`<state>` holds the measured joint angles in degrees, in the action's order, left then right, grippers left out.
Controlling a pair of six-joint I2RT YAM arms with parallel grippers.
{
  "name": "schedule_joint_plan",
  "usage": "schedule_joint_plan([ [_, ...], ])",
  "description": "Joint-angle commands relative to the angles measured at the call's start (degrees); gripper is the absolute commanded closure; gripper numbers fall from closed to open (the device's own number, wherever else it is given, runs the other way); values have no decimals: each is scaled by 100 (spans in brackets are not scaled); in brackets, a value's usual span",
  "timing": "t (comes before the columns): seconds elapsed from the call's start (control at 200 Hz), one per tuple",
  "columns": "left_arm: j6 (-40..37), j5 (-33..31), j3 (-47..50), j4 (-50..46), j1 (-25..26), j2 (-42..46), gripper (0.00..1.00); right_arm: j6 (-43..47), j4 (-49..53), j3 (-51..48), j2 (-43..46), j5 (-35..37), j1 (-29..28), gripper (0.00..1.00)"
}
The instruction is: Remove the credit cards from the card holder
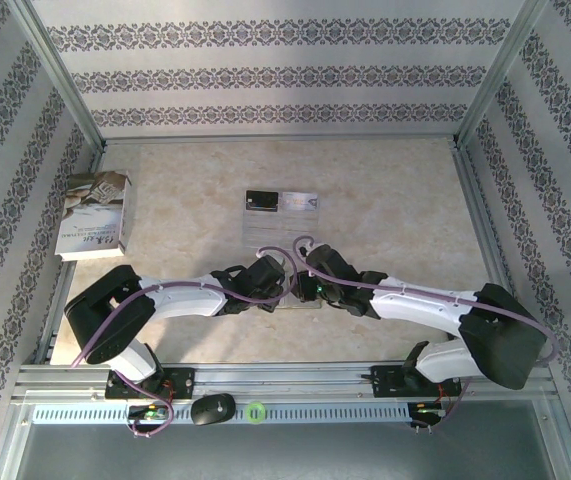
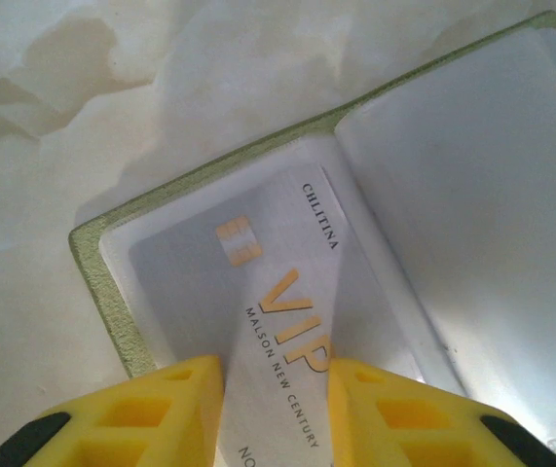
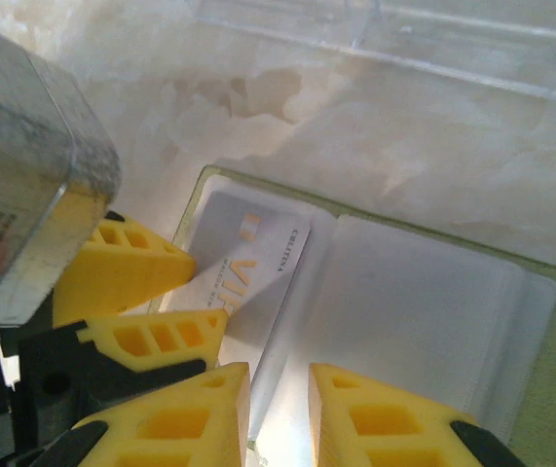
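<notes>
The card holder [image 2: 102, 282] lies open on the table, with a yellow-green rim and a pale inside [image 3: 424, 302]. A silvery-white credit card [image 2: 190, 282] printed "VIP" sits in its left pocket [image 3: 263, 243]. My left gripper [image 2: 276, 375] stands over that card with its yellow fingers a little apart and their tips on the card's face [image 3: 209, 292]. My right gripper [image 3: 279, 384] is narrowly open over the holder's middle fold. Both grippers meet at the table's middle [image 1: 290, 280] and hide the holder there. A black credit card [image 1: 260, 201] lies farther back.
A clear plastic tray [image 1: 280, 228] lies under the black card, and its edge [image 3: 404, 39] runs just beyond the holder. A white-grey book [image 1: 95, 215] stands at the left. Patterned walls close in three sides of the table.
</notes>
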<state>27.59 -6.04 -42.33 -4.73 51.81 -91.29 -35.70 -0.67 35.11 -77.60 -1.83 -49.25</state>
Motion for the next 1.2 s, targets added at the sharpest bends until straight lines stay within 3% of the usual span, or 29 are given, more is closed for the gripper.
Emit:
schedule_joint_plan([
  [0.0,110,75,148,-164,83,-170,71,112,-185,190,-225,-430,-3,77],
  [0.285,235,182,224,-63,75,-223,77,-501,-311,349,-780,-860,219,86],
  [0.46,332,230,233,-143,24,-74,58,-621,-367,164,-583,-698,326,87],
  [0.63,103,-59,-77,-454,177,-294,55,-732,-494,-174,-258,-573,527,87],
  [0.879,101,-134,32,-583,242,-533,66,-600,-464,-229,-125,-724,567,86],
  [1.194,158,-62,141,-556,242,-445,79,-747,-757,31,-656,-1225,391,88],
])
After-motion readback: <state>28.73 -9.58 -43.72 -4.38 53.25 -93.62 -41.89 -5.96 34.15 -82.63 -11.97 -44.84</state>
